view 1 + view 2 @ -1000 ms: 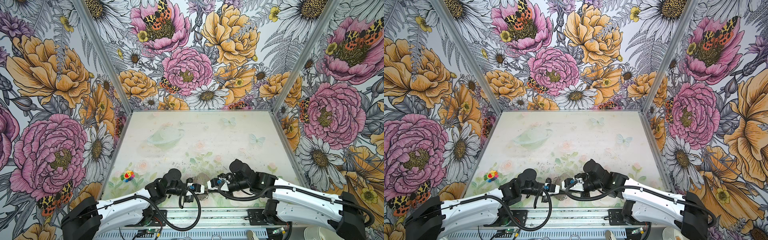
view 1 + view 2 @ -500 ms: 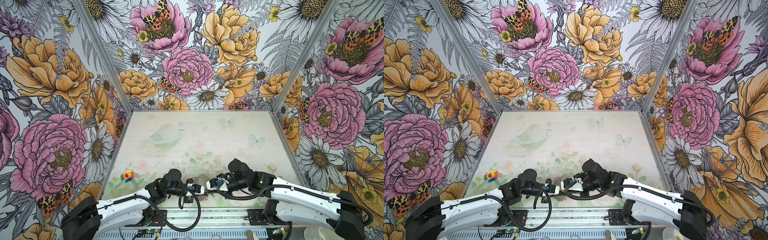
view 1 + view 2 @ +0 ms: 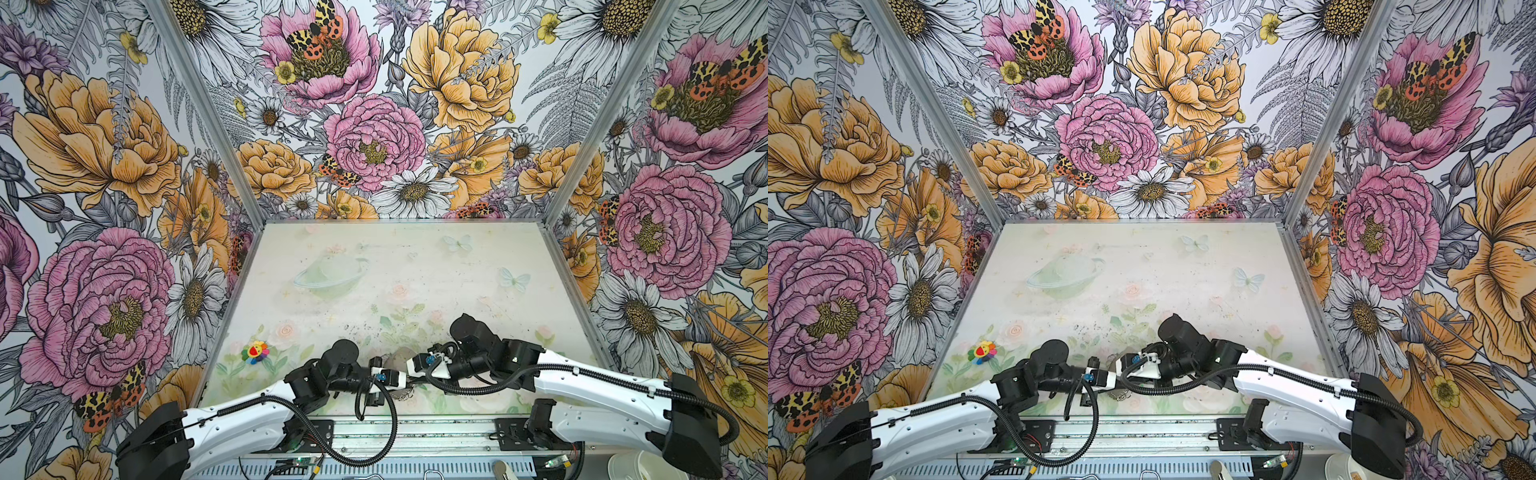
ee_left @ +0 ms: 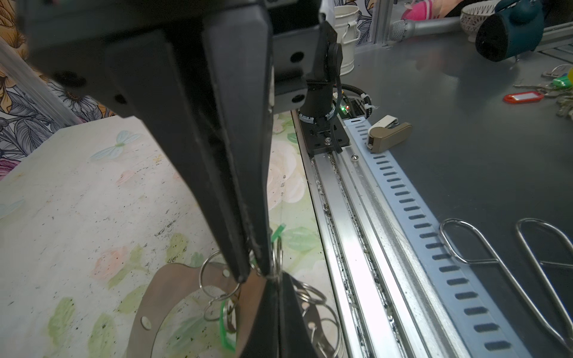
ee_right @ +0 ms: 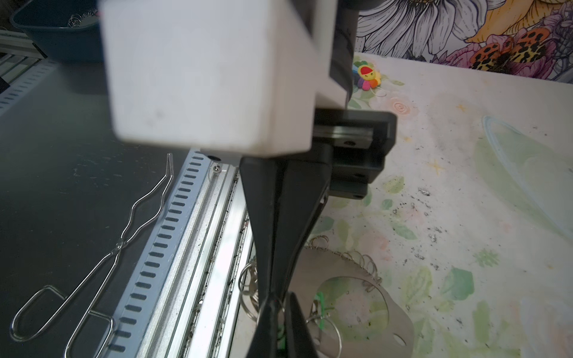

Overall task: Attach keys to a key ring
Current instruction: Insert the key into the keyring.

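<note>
so the left gripper (image 4: 255, 274) and right gripper (image 5: 276, 289) are both pinched shut, tips almost touching over the wire rings (image 5: 362, 258) of the key ring (image 5: 325, 263)

No legible text, label, brand, number or sign on anything in view.
</note>
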Controlling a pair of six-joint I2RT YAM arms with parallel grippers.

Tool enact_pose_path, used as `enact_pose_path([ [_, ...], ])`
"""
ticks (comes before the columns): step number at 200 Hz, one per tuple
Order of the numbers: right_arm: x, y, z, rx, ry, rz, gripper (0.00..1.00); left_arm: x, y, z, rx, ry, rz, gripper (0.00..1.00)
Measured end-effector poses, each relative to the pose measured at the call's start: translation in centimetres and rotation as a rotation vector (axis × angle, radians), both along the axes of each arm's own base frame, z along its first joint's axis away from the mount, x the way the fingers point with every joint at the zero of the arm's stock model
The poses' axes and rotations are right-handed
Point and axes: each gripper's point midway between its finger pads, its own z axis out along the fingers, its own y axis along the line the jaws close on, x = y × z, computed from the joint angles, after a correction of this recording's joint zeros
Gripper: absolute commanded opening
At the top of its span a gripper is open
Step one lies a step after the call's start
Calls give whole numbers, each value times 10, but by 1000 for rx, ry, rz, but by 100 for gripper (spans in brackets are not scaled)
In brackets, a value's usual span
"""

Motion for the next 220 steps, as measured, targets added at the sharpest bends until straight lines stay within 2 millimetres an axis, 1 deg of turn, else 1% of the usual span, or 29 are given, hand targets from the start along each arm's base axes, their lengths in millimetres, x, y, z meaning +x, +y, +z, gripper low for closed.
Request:
enact_pose_path([
  [13,2,1,1,2,-8,-6,13,0,0,2,-6,-3,-1,0],
  [31,5,1,-1,-3,-17,-19,14,-1,-2,9,-34,-20,-9,0],
  [92,10,2,1,0,-37,-45,18,1,-3,10,-41,-30,1,0],
  [110,18,-1,4,-2,-58,-93,19,7,-3,12,-52,-47,29,0],
  [131,37,-8,8,-12,-107,-197,22,10,-4,20,-90,-70,45,0],
  [155,54,-16,15,-14,-153,-295,24,15,-4,33,-143,-97,69,0],
  [186,68,-25,28,-3,-197,-377,24,22,-2,40,-170,-107,109,0],
  [203,71,-27,39,12,-213,-395,24,26,-1,42,-182,-111,128,0],
  [220,68,-29,51,34,-215,-386,24,30,1,41,-189,-108,150,0],
])
